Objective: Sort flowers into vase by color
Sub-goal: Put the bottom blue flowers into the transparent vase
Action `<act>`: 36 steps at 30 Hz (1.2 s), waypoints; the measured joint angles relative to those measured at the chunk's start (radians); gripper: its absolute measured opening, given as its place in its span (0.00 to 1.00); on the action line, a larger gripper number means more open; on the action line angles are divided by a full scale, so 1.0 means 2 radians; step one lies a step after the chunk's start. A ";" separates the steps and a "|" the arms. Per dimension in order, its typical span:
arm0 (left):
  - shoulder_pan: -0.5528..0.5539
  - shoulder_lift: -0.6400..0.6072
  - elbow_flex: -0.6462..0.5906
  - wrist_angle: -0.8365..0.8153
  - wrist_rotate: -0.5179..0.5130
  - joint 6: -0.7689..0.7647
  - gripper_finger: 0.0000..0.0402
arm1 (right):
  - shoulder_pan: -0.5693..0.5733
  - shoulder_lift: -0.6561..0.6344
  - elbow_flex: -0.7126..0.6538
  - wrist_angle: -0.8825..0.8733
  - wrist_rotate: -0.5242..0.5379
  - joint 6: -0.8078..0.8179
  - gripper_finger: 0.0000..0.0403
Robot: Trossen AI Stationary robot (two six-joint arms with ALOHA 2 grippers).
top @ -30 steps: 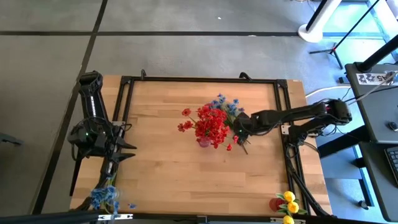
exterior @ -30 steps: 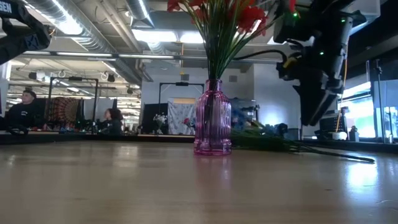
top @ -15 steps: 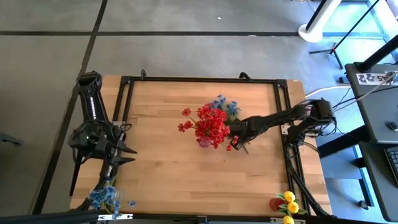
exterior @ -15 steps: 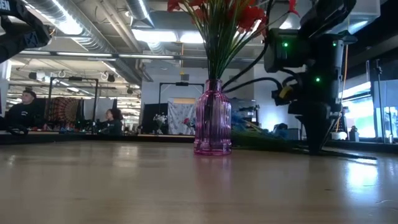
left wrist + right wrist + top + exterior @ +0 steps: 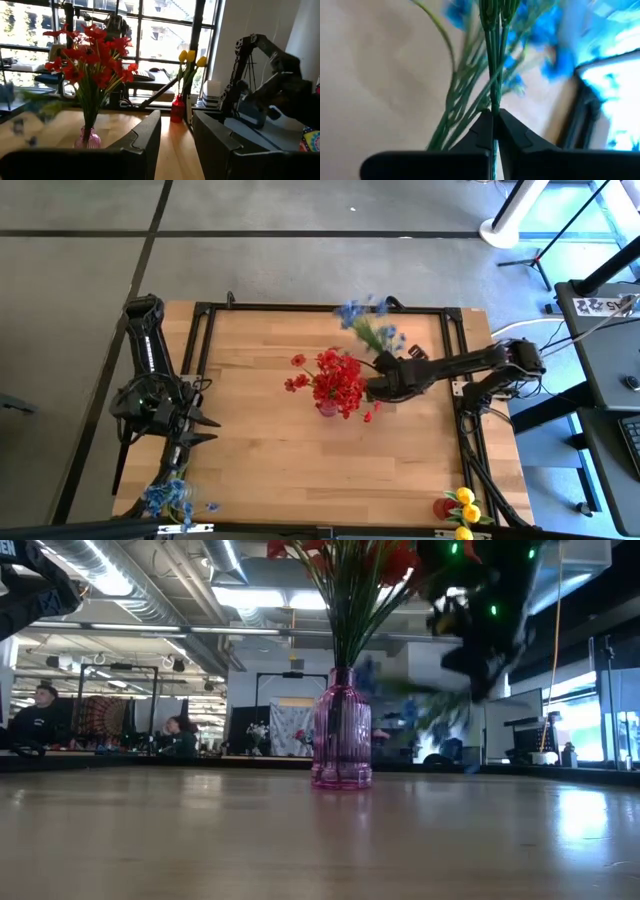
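Blue flowers (image 5: 365,323) pinched in right tool (image 5: 374,387)

my high view looks straight down on the whole table (image 5: 280,440). my low view sits at tabletop height, facing the room, sharing the pink vase (image 5: 341,730) with my left wrist view.

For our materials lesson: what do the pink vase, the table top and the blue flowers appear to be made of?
Pink vase: probably glass or clear plastic, glossy, ribbed; light shows through it.
Table top: pale wood, matt, with visible plank strips.
Blue flowers, held in the right gripper: likely artificial, fabric or plastic, on thin green stems.
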 joint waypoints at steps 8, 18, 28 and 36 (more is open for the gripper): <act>0.000 0.000 0.000 -0.001 -0.002 0.003 0.27 | 0.083 0.000 0.067 -0.045 0.202 0.041 0.02; 0.000 0.000 0.000 -0.002 -0.003 0.001 0.27 | 0.055 0.000 0.093 -0.107 0.187 0.070 0.02; 0.000 0.000 0.000 -0.002 -0.003 0.001 0.27 | 0.022 0.000 0.084 -0.146 0.166 0.085 0.02; 0.006 0.000 0.000 -0.015 -0.002 0.000 0.27 | 0.024 -0.048 0.084 -0.158 0.236 0.091 0.01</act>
